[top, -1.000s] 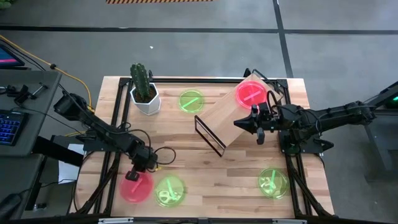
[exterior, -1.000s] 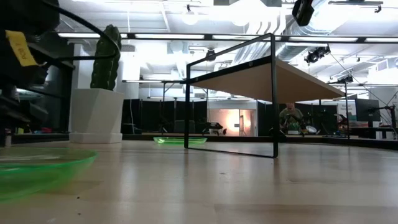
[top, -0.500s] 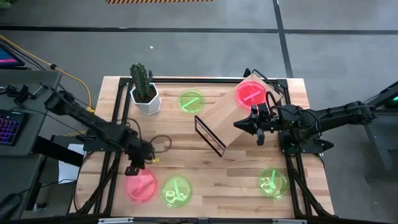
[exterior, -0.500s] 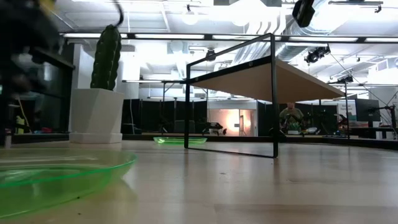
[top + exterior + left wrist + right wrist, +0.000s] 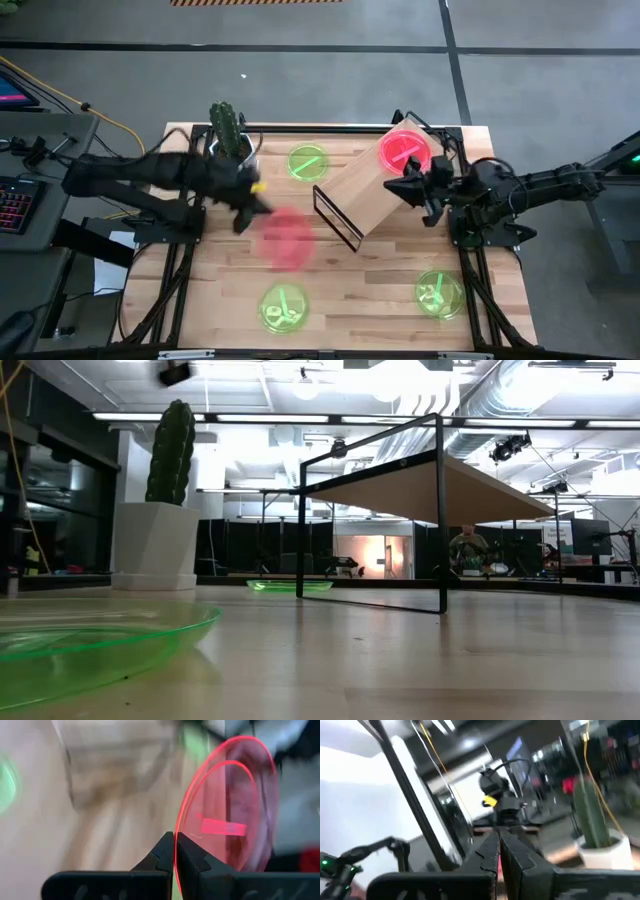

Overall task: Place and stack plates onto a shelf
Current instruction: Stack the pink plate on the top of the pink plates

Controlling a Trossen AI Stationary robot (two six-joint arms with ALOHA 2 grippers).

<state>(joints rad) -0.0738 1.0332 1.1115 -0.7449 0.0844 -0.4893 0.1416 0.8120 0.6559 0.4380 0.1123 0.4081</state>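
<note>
My left gripper (image 5: 247,207) hangs above the table's middle left, shut on a red-pink plate (image 5: 286,238). A second red-pink plate (image 5: 405,150) lies on the far end of the shelf (image 5: 368,190), a light-wood board on a black wire frame. One green plate (image 5: 307,162) lies flat by the cactus. Two more lie near the front edge, at the left (image 5: 283,308) and at the right (image 5: 438,293). My right gripper (image 5: 406,189) is shut on nothing, raised over the shelf's right side. My left gripper pinches the red-pink plate's rim (image 5: 176,838) between its two fingers, coming from the table's left and slanting down. The plate (image 5: 227,815) reaches out beyond the fingertips toward the shelf. It is tilted and lifted clear of the table.
A cactus in a white pot (image 5: 232,148) stands at the far left, close beside my left arm. The shelf sits askew on the table, one black end frame (image 5: 335,218) facing the middle. Bare wood lies between the shelf and the front plates.
My left gripper has risen from the table's near left corner and swung toward the far edge and the shelf, turning as it went. The red-pink plate has come up clear of the table with it. The green plate beside it has slid slightly right. My right gripper has tipped upward.
</note>
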